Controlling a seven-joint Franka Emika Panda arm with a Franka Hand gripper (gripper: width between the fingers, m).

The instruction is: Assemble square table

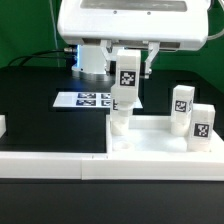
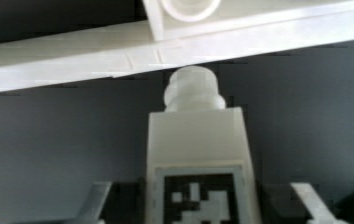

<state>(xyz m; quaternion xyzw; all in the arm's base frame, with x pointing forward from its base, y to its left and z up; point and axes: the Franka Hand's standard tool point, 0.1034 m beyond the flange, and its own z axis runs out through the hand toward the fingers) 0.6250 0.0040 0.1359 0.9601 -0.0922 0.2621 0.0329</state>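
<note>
Leg point(image 1: 125, 92) at frame centre in exterior view: white, stubby, upright, b/w tag facing cam, pinched by gripper point(image 1: 128, 72), arm coming down at a slant from above. Lower end in the air above square table slab point(image 1: 160, 147), lower right. Three more legs point(image 1: 190, 112) stand on it. Marker board point(image 1: 85, 100) on black tabletop point(image 1: 40, 110).

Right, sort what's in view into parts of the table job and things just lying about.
Job:
- claw, shut on a leg, held upright over a corner of the tabletop
- square tabletop
- three more legs, standing on it

Lying about:
- marker board
- white barrier wall
</note>
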